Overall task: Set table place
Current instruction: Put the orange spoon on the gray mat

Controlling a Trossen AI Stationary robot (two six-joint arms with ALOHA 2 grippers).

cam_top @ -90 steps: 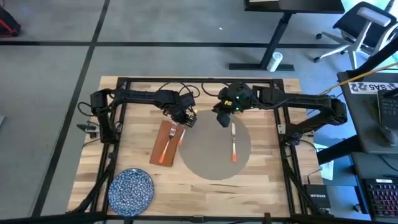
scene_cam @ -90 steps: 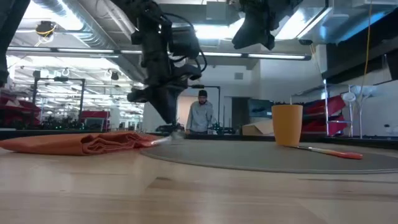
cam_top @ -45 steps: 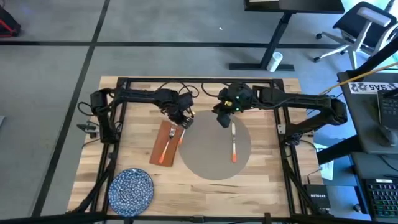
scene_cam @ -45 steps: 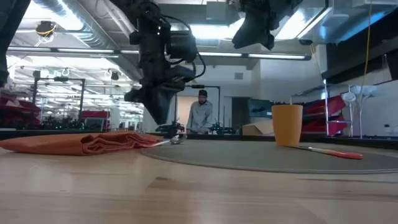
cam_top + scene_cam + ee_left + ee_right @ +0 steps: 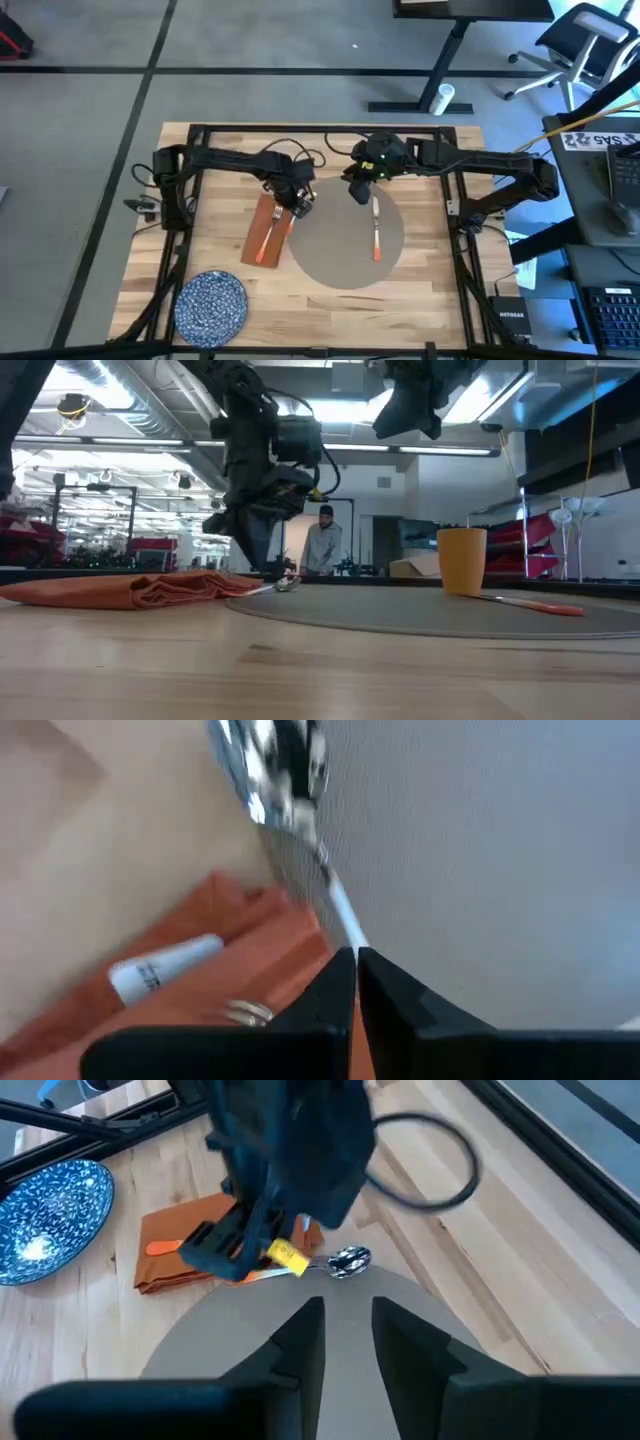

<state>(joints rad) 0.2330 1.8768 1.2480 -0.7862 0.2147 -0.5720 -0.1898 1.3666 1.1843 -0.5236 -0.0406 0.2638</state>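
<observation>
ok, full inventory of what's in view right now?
table: 1, light wood planks, black frame rails
placemat: 1, grey-beige, table centre
napkin: 1, rust-red, left of the placemat
fork: 1, orange handle, on the napkin
spoon: 1, silver bowl, at the placemat's left edge
knife: 1, orange handle, right part of the placemat
plate: 1, blue speckled, near-left table corner
cup: 1, orange, far side of the placemat
person: 1, in the room beyond
left gripper: jaws shut on the spoon's handle
right gripper: jaws open, above the placemat's far edge
</observation>
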